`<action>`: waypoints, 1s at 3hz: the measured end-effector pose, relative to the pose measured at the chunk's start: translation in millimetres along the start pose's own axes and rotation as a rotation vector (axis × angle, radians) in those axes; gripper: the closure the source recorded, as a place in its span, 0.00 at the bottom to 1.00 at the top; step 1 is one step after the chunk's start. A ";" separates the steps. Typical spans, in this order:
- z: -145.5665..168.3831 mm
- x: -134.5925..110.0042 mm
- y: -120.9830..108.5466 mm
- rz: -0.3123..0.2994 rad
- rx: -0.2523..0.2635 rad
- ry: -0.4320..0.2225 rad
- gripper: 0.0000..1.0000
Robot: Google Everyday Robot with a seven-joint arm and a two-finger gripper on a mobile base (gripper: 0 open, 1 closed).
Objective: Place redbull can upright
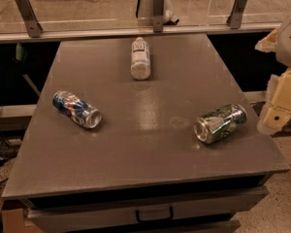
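Note:
The redbull can point(76, 109), blue and silver with red marks, lies on its side on the left part of the grey table point(150, 154), its silver top facing front right. My gripper point(281, 103), cream-coloured, hangs at the right edge of the view, beyond the table's right side and far from the redbull can. It holds nothing that I can see.
A green-and-silver can point(219, 123) lies on its side near the table's right edge, close to the gripper. A white bottle point(140, 57) lies on its side at the back middle. A glass barrier on metal posts point(157, 6) runs behind the table. A drawer handle point(154, 213) sits below the front edge.

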State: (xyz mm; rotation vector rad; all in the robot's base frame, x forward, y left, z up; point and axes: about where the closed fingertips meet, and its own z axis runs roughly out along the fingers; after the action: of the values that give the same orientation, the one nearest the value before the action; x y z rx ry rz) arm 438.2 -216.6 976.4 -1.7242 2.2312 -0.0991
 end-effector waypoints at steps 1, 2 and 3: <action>0.1 -0.3 0.0 0.000 0.000 0.000 0.00; 16.5 -53.6 -7.5 -0.051 -0.013 -0.039 0.00; 40.7 -147.8 -2.1 -0.139 -0.050 -0.092 0.00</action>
State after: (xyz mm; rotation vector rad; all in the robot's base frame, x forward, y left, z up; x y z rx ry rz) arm 484.7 -70.7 968.9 -1.8703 2.0646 0.0044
